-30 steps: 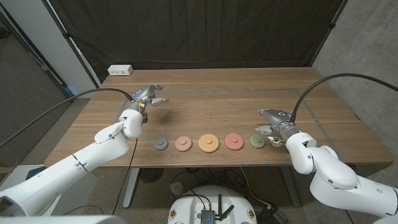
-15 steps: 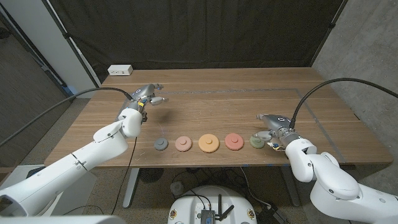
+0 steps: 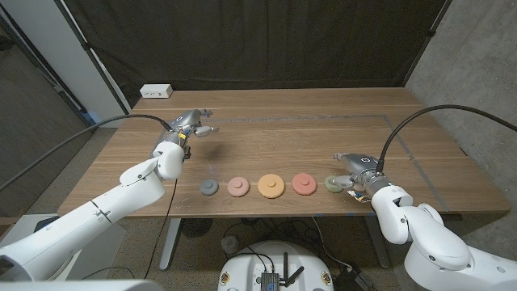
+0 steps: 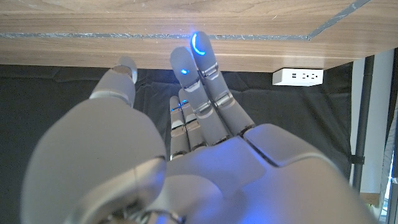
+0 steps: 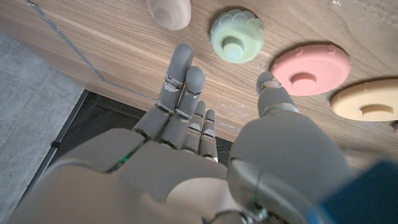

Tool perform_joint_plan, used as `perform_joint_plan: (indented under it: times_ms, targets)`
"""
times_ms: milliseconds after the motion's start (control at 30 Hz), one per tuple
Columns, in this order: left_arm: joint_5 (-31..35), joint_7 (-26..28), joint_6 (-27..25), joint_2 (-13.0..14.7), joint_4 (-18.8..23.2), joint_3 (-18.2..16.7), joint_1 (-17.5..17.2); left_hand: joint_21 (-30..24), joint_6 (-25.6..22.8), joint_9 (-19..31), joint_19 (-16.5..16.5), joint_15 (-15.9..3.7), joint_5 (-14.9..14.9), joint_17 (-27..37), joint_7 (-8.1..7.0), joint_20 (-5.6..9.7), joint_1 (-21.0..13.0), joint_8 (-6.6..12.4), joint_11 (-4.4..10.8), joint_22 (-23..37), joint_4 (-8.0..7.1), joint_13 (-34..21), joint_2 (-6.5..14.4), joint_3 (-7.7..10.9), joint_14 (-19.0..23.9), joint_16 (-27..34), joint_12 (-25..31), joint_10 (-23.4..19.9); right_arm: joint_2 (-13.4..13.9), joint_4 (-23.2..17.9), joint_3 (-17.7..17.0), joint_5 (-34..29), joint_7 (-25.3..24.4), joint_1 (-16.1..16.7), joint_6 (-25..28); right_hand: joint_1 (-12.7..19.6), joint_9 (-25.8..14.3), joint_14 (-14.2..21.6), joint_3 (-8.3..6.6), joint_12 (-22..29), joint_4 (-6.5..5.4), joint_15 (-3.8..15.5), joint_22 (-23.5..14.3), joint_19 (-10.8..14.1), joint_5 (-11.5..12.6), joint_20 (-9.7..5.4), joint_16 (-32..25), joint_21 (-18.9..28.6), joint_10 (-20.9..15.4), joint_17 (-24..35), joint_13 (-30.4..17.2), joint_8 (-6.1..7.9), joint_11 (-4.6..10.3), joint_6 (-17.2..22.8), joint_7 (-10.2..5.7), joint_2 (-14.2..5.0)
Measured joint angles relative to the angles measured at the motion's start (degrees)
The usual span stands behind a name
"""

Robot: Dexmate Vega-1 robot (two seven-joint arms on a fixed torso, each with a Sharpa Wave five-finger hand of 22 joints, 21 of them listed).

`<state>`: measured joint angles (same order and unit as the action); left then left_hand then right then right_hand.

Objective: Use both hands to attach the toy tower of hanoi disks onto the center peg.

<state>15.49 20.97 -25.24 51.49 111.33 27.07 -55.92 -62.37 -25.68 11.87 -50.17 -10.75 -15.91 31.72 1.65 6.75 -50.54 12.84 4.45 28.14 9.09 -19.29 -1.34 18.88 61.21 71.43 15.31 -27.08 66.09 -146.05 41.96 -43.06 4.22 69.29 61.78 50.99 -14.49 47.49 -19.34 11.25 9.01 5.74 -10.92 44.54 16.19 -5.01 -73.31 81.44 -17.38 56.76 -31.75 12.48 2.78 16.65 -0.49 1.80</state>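
Wooden table (image 3: 275, 137), row of disks (image 3: 270, 186) near front edge, left hand (image 3: 191, 124) empty with fingers spread, right hand (image 3: 353, 170) likewise beside green disk (image 3: 333, 183)

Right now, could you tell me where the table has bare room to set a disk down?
Free: the broad middle between the left hand and right hand, behind the disk row. Crowded: the front strip, grey disk through green disk.

Wooden table (image 3: 283, 137) carries six disks (image 3: 271, 186) in a row.
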Motion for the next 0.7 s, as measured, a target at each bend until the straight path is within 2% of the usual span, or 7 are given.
perform_joint_plan:
  times_ms: [400, 567, 700]
  targets:
    - [-0.07, 0.23, 0.68, 0.12, -0.05, -0.5, -0.74, -0.56, 0.0, 0.0, 0.0, 0.0, -0.21, -0.14, 0.0, 0.0, -0.23, -0.25, 0.17, -0.27, 0.16, -0.27, 0.24, -0.16, 0.0, 0.41, 0.0, -0.17, -0.67, -0.23, 1.22, -4.08, 2.86, 0.01, 0.17, 0.0, 0.0, 0.0, 0.22, 0.0, 0.08, 0.0, -0.01, -0.26, 0.0, 0.26, 0.0, 0.23, -0.01, -0.23, 0.0, 0.0, 0.0, -0.52, 0.1, 0.0]
    - [-0.12, 0.27, 1.11, 0.41, 0.06, -0.72, -1.04, -0.88, 0.0, 0.0, 0.0, 0.0, -0.21, -0.36, 0.0, 0.0, -0.61, -0.42, 0.17, -0.5, 0.17, -0.27, 0.61, -0.16, 0.0, 0.41, -0.29, -0.17, -1.53, -0.33, 2.29, -6.87, 5.21, -0.43, 0.16, 0.33, 0.0, 0.01, 0.22, 0.0, 0.08, 0.0, -0.01, -0.33, 0.0, 0.33, -0.01, 0.44, 0.31, -0.37, 0.01, 0.0, -0.32, -0.72, 0.1, -0.34]
    - [-0.27, 0.27, 1.85, 0.62, 0.09, -0.93, -1.31, -0.88, 0.0, -0.01, 0.0, 0.0, -0.21, -0.32, 0.0, 0.0, -0.61, -0.42, 0.16, -0.53, 0.16, -0.27, 0.61, -0.15, 0.0, 0.63, -0.29, -0.17, -3.26, -0.33, 3.63, -9.83, 7.89, -1.31, -0.05, 0.31, 0.0, 0.01, 0.38, 0.0, 0.24, 0.0, -0.01, -0.32, 0.0, 0.32, -0.01, 0.44, 0.31, -0.54, 0.01, -0.22, -0.32, -1.23, 0.2, -0.31]
